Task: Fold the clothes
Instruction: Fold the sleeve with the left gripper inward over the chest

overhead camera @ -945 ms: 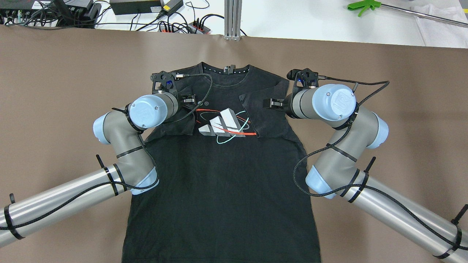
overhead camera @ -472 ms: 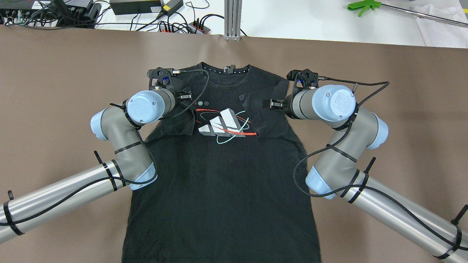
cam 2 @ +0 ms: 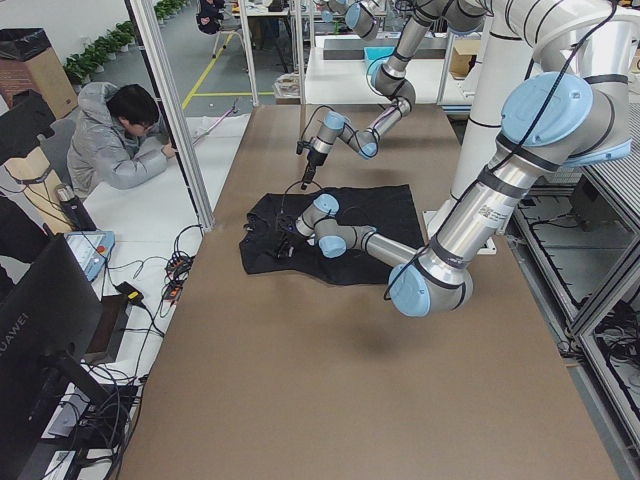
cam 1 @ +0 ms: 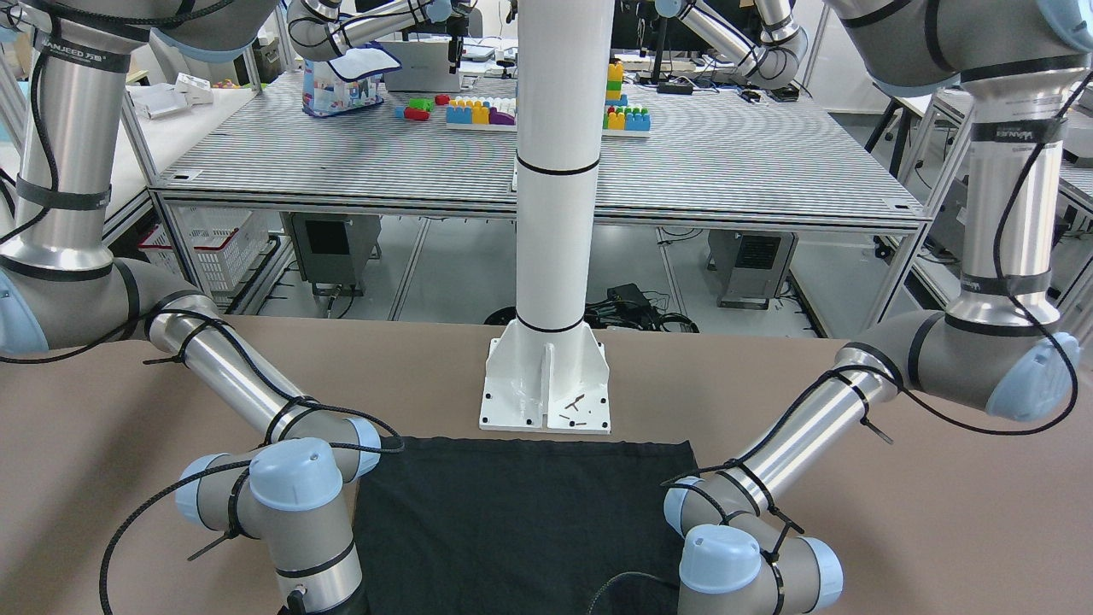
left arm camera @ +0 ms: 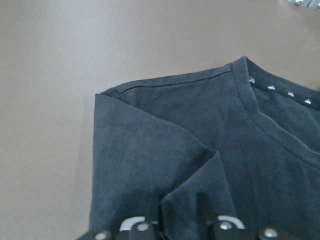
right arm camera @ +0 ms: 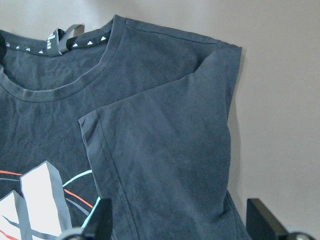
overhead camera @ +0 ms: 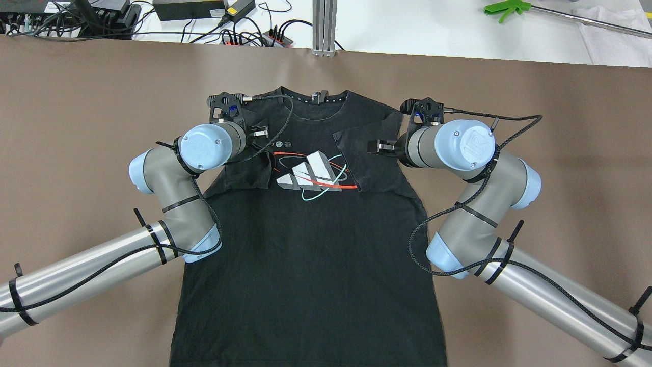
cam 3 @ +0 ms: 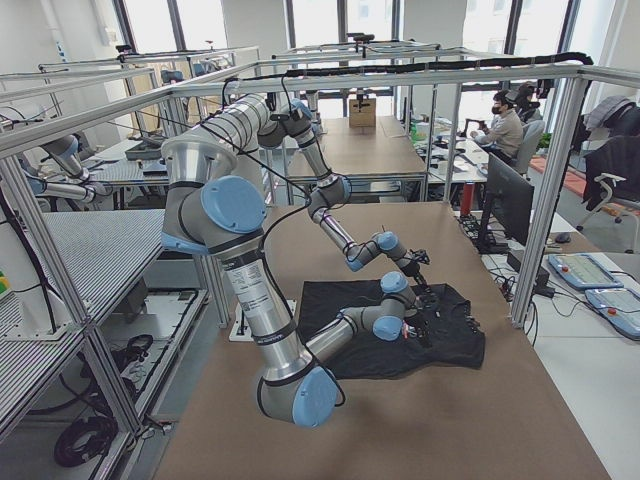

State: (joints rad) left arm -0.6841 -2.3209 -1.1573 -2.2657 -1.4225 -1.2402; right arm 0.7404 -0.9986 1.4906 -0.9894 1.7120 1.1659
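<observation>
A brown table [overhead camera: 76, 127] is covered at its middle by a black printed shirt [overhead camera: 305, 255], laid flat with the collar at the far end. Both sleeves are folded inward. The left gripper [left arm camera: 176, 215] is closing on a raised fold of the shirt. The right gripper [right arm camera: 181, 215] is held wide apart above it.

One black T-shirt [overhead camera: 305, 255] on one brown table [overhead camera: 76, 102], with one printed logo [overhead camera: 310, 173] on its chest; two arms over it, the left arm [overhead camera: 175, 204] from eight o'clock and the right arm [overhead camera: 471, 224] from four; two grippers, the left gripper [overhead camera: 260, 133] and the right gripper [overhead camera: 379, 146]. One green tool [overhead camera: 504, 8] at one o'clock; one power strip [overhead camera: 277, 40] at twelve.
</observation>
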